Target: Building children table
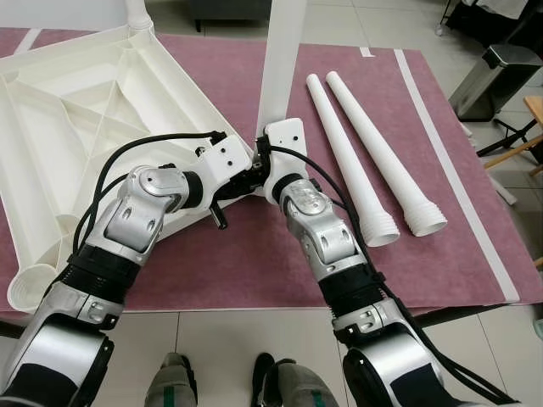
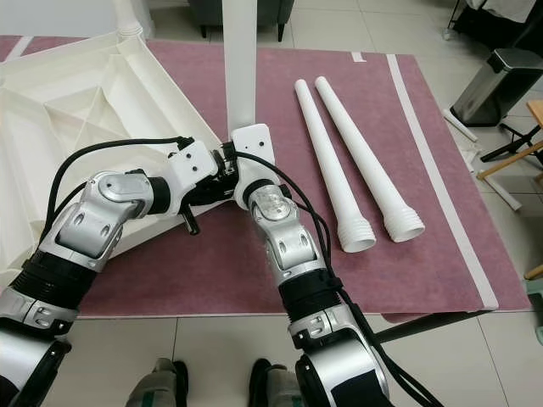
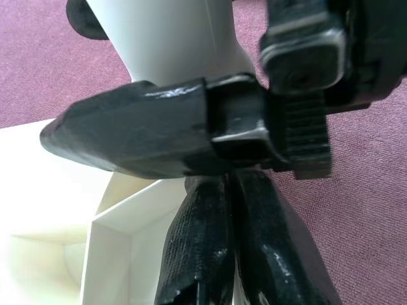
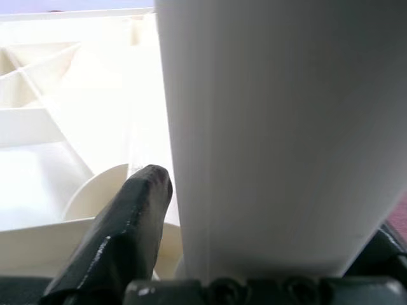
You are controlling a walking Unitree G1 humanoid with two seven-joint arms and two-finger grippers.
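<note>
On a mauve cloth (image 1: 254, 263) spread over a table on a pale tiled floor (image 1: 221, 339), an upturned white plastic tabletop (image 1: 85, 127) lies with its ribbed underside facing up, reaching past the cloth's left edge. One white table leg (image 1: 282, 59) stands upright at the tabletop's near right corner, and another upright leg (image 1: 138, 13) rises at the far corner. Two loose table legs (image 1: 356, 153) lie side by side on the cloth to the right of the standing leg, their ribbed ends pointing toward the robot; they are apart from both arms, with bare cloth around them. A white stripe runs along the cloth's right side, and past it a grey pedal bin (image 1: 496, 76) and wooden furniture legs stand on the tiles. The near edge of the cloth runs just ahead of the robot's feet. Both silver arms bend inward and meet at the base of the standing leg. The right gripper (image 4: 191, 254) is clamped around the bottom of that leg: in its wrist view one black finger (image 4: 121, 235) presses against the side of the white tube, just above the corner socket. The left gripper (image 3: 222, 254) sits at the same corner from the tabletop side, its two black fingers pressed together with nothing between them, just beside the leg's base and the right gripper's housing.
</note>
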